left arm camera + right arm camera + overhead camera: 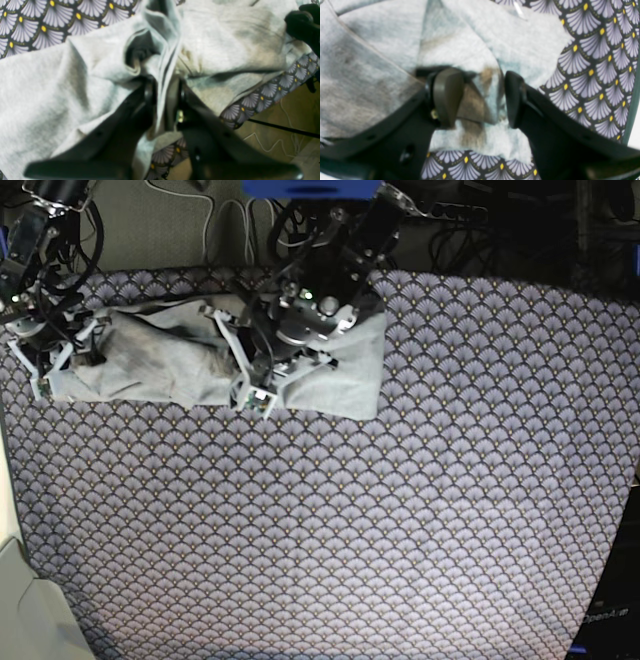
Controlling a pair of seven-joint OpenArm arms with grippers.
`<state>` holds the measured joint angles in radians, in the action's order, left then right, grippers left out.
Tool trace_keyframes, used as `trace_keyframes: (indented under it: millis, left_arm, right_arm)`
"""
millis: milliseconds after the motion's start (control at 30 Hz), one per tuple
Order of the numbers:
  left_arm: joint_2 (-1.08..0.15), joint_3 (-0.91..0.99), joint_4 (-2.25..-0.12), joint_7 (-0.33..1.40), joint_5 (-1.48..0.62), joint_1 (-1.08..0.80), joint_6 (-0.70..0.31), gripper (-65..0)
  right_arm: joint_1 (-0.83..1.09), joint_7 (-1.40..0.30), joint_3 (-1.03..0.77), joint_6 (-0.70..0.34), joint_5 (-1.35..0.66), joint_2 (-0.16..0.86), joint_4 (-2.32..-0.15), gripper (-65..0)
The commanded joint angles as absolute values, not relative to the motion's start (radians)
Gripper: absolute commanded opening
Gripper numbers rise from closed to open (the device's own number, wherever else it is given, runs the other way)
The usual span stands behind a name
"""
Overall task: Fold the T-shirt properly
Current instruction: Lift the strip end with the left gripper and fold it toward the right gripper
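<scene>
Grey T-shirt (225, 45) pinched by left gripper (166, 100)

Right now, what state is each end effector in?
Left end effector: closed on the T-shirt.
Right end effector: open, straddling a T-shirt corner.

Both wrist views are softly blurred only near the gripper fingers. In the left wrist view, the light heather-grey cotton T-shirt (225, 45) is rendered pale and slightly washed out, with dark shadow held in its deep folds; the black plastic left gripper (165, 100) is seen out of focus. In the right wrist view, brownish shadow is cast between the fingers of the black right gripper (482, 97). The base view is dim and grainy, and the dark scallop-patterned tablecloth (400, 530) is lit most brightly near its middle, darkening toward the edges.
</scene>
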<state>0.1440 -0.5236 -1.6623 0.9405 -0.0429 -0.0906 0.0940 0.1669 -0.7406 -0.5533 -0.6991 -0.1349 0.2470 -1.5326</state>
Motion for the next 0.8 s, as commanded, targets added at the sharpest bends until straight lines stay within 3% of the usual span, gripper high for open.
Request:
trace_keyframes:
  millis: [0,67,233,367,633,700,767]
  left_arm:
    - [0.157,-0.527,-1.681,0.923,-0.054,-0.079,0.091,-64.4]
    - [0.157,-0.527,-1.682,0.924,-0.054,-0.079,0.091,-62.2]
    - [0.157,-0.530,-1.692,0.961,-0.058,-0.079,0.090,-40.3]
    - [0.157,-0.533,-1.693,0.952,-0.130,-0.073,0.079,-33.9]
    - [0.157,-0.430,-1.771,0.929,-0.206,-0.056,0.088,-34.7]
    - [0.157,-0.380,-1.796,0.938,-0.206,-0.058,0.088,-41.5]
    - [0.157,-0.343,-1.802,0.941,-0.206,-0.068,0.088,-52.7]
  right_arm:
    - [0.160,-0.725,-0.559,-0.698,-0.140,0.266,-1.554,-33.6]
    - [0.160,-0.725,-0.559,-0.698,-0.140,0.266,-1.554,-33.6]
    - [0.160,-0.725,-0.559,-0.698,-0.140,0.266,-1.554,-33.6]
    - [0.160,-0.725,-0.559,-0.698,-0.140,0.266,-1.554,-33.6]
    - [0.160,-0.725,-0.559,-0.698,-0.140,0.266,-1.554,-33.6]
    - [0.160,-0.725,-0.559,-0.698,-0.140,0.266,-1.554,-33.6]
    - [0.160,-0.725,-0.559,-0.698,-0.140,0.266,-1.554,-33.6]
